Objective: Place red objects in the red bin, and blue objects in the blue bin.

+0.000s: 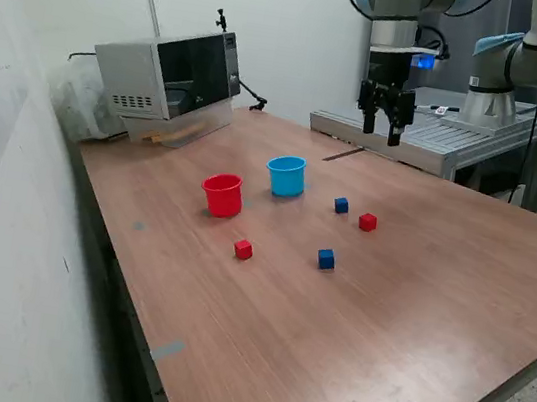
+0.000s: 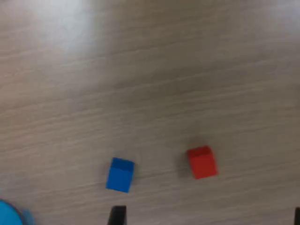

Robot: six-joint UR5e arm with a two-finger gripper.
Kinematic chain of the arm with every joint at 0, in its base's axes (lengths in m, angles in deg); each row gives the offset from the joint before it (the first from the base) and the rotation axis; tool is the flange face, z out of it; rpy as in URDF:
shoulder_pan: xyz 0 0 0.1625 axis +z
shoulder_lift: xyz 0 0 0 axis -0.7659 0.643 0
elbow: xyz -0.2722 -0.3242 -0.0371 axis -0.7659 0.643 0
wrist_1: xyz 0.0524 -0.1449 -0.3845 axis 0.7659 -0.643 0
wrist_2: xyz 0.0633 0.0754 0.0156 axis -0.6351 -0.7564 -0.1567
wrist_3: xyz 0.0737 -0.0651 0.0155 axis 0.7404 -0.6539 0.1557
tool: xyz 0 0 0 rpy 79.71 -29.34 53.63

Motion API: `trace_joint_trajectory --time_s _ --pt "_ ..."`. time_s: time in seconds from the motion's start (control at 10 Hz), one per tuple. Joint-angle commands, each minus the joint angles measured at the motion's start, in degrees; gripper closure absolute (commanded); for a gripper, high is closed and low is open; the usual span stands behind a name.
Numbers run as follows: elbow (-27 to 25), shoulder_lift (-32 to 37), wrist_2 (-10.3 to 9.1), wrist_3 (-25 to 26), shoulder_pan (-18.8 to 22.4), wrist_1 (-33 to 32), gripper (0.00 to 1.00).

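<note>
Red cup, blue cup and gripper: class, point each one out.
Red cup [image 1: 222, 197], exterior view, on its outer wall.
Blue cup [image 1: 287, 179], exterior view, on its outer wall.
Gripper [image 1: 381, 129], exterior view, midway between its fingertips.

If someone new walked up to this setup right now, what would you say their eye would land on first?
Probably the small red plastic cup and the light blue plastic cup, upright side by side mid-table. Four small cubes lie loose on the wooden table near them: two red cubes and two dark blue cubes, none in a cup. The robot's black two-finger hand hangs open and empty above the table's far edge.
</note>
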Motion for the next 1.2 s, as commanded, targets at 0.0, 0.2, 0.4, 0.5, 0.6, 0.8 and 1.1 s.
trace_joint_trajectory --time_s 0.0,0.2,0.4,0.5,0.6,0.8,1.1 --pt "0.4 -5.0 0.24 0.5 -2.8 -4.0 0.0" --pt "0.6 -8.0 0.42 0.4 -3.1 -6.0 0.0" --pt "0.4 -9.9 0.51 0.4 -3.8 -7.0 0.0" --pt "0.5 -10.7 0.51 0.4 -4.0 -7.9 0.0" --pt "0.6 -11.5 0.51 0.4 -4.3 -8.3 0.0" --pt "0.5 -12.9 0.51 0.4 -5.2 -8.8 0.0" --pt "0.5 -13.7 1.38 0.4 -6.4 -9.0 0.0"
